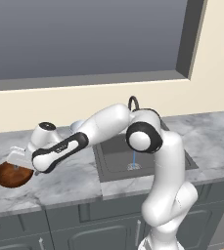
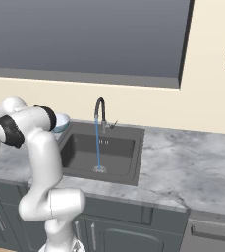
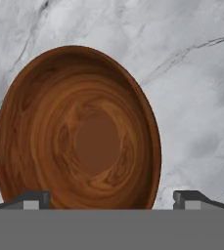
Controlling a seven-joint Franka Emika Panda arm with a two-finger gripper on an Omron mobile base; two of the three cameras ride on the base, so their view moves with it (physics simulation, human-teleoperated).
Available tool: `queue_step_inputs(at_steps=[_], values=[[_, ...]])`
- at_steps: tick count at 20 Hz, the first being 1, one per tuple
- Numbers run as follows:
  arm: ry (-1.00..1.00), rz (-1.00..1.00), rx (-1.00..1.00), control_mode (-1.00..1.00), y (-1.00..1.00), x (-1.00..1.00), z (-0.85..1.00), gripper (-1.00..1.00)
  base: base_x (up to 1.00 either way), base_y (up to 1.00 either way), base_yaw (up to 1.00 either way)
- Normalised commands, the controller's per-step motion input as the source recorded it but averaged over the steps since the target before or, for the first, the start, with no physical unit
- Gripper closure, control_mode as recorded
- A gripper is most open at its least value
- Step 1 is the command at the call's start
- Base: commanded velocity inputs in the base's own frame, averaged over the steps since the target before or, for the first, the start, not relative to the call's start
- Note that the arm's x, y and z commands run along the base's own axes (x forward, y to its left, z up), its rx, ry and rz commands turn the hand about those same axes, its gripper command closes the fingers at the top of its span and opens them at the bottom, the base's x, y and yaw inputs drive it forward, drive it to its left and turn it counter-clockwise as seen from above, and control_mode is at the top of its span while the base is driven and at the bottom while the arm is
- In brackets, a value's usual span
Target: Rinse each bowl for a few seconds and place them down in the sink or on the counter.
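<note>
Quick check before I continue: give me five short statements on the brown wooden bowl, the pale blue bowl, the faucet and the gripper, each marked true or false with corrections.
1. The dark reddish-brown wooden bowl sits on the grey-white marbled counter, left of the dark grey sink. True.
2. The gripper is shut on the wooden bowl. False: its fingers stand wide apart just above the bowl, gripping nothing.
3. Water runs from the dark gooseneck faucet. True.
4. The glossy pale blue bowl lies inside the sink. False: it rests on the counter beside the sink's left rear corner.
5. The wooden bowl is upside down. False: the hand view looks into its open hollow.
</note>
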Motion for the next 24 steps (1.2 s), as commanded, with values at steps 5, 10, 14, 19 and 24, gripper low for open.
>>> queue_step_inputs(at_steps=[5, 10, 14, 19, 24], values=[[0.02, 0.0, 0.0, -1.0, -0.14, -0.13, -0.3, -1.0, 0.0, 0.0, 0.0], [0.0, 0.0, 0.0, -1.0, -0.02, -0.02, -0.28, -1.0, 0.0, 0.0, 0.0], [0.0, 0.0, 0.0, -1.0, 0.0, 0.0, -0.27, 1.0, 0.0, 0.0, 0.0], [0.0, 0.0, 0.0, -1.0, 0.0, 0.0, -0.17, 1.0, 0.0, 0.0, 0.0], [0.0, -0.06, 0.0, -1.0, 0.03, -0.01, -0.03, 1.0, 0.0, 0.0, 0.0]])
